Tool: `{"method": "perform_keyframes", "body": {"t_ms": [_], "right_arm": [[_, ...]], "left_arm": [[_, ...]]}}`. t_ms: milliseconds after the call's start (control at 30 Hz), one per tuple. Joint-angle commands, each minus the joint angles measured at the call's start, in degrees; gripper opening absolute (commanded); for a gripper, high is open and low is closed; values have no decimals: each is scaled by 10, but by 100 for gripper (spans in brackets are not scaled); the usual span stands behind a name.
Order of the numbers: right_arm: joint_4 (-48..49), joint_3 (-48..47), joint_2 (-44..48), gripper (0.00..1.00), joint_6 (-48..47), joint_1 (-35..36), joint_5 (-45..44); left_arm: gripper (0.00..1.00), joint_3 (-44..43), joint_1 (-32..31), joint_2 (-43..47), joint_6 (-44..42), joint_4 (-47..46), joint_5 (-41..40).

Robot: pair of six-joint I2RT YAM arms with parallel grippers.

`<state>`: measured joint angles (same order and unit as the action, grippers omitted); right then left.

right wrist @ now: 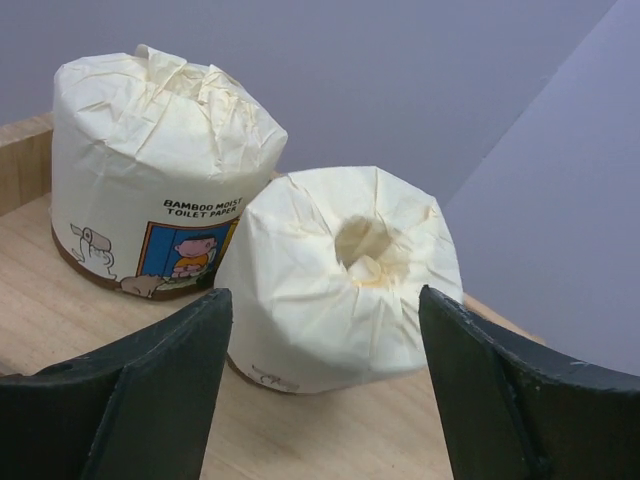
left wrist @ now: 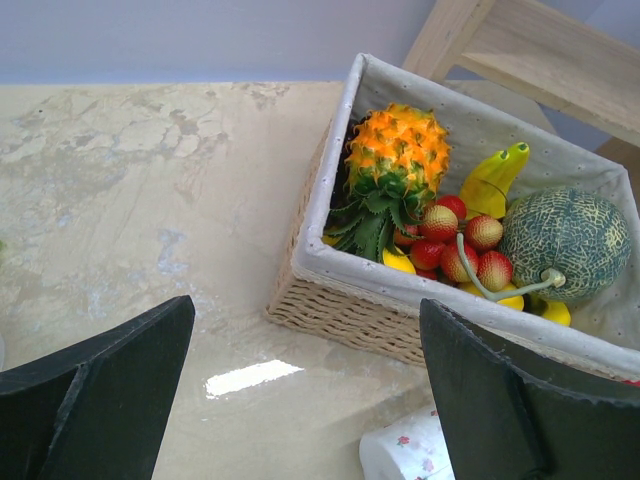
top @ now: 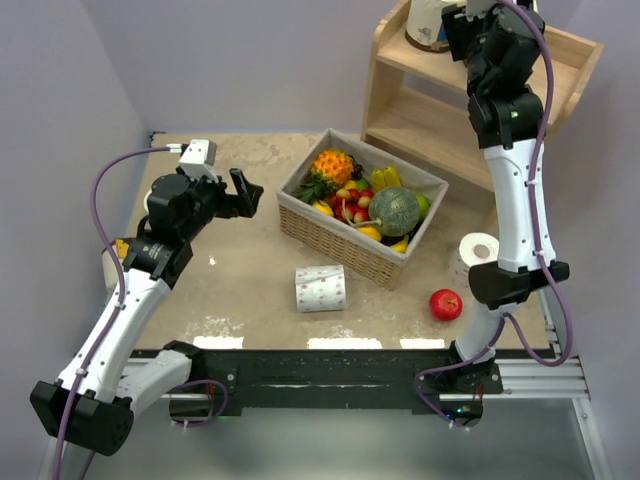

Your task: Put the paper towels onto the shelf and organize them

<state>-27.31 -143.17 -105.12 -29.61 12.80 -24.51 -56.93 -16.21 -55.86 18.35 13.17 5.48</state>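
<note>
1. Two arms work at one table. Over the left half of the tabletop, the left gripper [top: 245, 190] [left wrist: 308, 305] hangs with its jaws spread wide and nothing between them.
2. One bare white paper towel roll [top: 320, 288] [left wrist: 405, 455] lies on its side near the middle of the near edge, just in front of the wicker basket [top: 330, 235] [left wrist: 330, 300].
3. The basket, at the tabletop's centre, holds a pineapple [top: 333, 165] [left wrist: 397, 150], a melon [top: 395, 210] [left wrist: 565, 240] and other fruit.
4. A red apple [top: 446, 304] rests toward the near right corner.
5. A second bare roll [top: 478, 250] stands upright by the right edge, partly behind the right arm.
6. The wooden shelf [top: 420, 125] [right wrist: 60, 330] stands at the far right corner.
7. Two cream-wrapped rolls stand on its top tier: the rear wrapped roll [top: 428, 25] [right wrist: 150, 170] and the near wrapped roll [right wrist: 345, 270].
8. The right gripper [top: 465, 25] [right wrist: 325, 295] straddles the near wrapped roll with jaws wide; whether they press it cannot be told.
</note>
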Motion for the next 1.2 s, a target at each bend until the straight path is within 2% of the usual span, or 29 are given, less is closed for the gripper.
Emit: {"method": "perform_keyframes", "body": {"t_ms": [0,267,433,533,667,800,1000,1067,1133,1167], "right_arm": [[37,-29,4,81,-5,-4,-9],[31,-25,11,87,5,-5,-6],[9,-9,51,88,64,-3,33],[7,59,116,86,133,0,79],[10,219,203,82,205,36,95],[19,360,279,82,260,102,124],[57,549,384,73,393,117,218],[91,616,408,72,413,118,243],[109,649,431,72,427,119,279],[117,671,436,71,428,119,285]], "left_arm": [[100,1,-1,5,-12,-9,-7],[100,1,-1,7,-13,-5,-16],[100,-1,-1,8,-9,2,-49],[100,0,-1,12,2,5,-98],[100,0,-1,14,29,12,-186],[100,-6,-1,17,68,52,-240],[100,-21,9,7,136,141,-354],[100,-46,32,-14,171,185,-404],[99,-60,63,-32,201,229,-405],[99,-59,106,-37,211,236,-390]]}}
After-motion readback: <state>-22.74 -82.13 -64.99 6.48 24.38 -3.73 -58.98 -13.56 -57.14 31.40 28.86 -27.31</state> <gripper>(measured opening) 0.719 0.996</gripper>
